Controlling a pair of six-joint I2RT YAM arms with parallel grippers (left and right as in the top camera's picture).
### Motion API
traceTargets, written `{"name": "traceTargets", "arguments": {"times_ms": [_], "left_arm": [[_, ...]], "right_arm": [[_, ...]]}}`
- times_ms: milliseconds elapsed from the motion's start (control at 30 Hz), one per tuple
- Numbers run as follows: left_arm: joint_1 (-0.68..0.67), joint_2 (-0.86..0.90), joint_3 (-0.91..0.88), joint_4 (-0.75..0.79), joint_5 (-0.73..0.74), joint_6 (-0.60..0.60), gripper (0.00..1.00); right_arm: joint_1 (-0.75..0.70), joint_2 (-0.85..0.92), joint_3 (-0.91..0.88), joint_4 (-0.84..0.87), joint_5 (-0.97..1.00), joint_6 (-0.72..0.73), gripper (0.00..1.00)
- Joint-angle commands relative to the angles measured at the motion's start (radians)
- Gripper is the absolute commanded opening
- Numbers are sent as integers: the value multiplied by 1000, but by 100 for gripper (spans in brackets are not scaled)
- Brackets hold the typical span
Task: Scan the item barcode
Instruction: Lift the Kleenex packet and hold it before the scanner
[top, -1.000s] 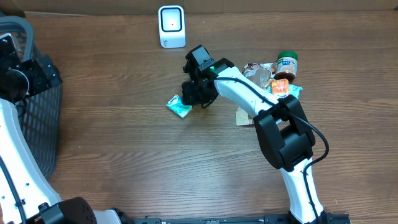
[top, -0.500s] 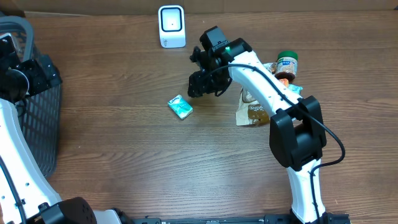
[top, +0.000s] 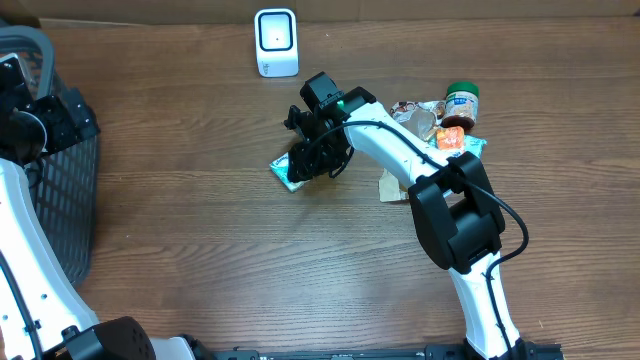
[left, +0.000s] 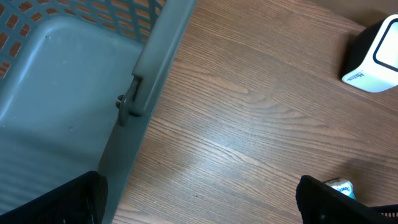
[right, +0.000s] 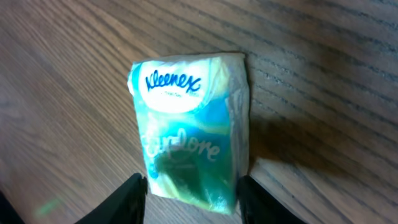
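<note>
A small Kleenex tissue pack (right: 189, 124) lies flat on the wooden desk (top: 200, 260), well short of the white barcode scanner (top: 276, 42). The right hand (right: 191, 202) is half open, its fingers astride the pack's lower end; whether they press it is unclear from here. A good pickup would centre the soft pack, squeeze gently, and leave the barcode face uncovered. The left hand (left: 199, 208), spread wide and empty, hovers beside the grey basket (left: 62, 81).

Right pincer (right: 191, 193) swung back — now down astride the tissue pack (right: 189, 124).
</note>
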Motion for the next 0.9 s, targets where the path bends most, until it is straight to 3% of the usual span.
{"name": "traceTargets", "arguments": {"times_ms": [0,233,333,400,867], "left_arm": [[0,-5,19,1,11,-9,100],[0,-5,19,1,11,-9,100],[0,-5,19,1,11,-9,100],[0,-5,19,1,11,-9,100],[0,-5,19,1,11,-9,100]], "right_arm": [[-2,8,-34,22,-9,-5,44],[5,8,-74,72,-9,32,29],[4,8,-74,89,-10,77,17],[4,8,-74,91,-14,116,4],[-166,-132,16,-83,-329,127,4]]}}
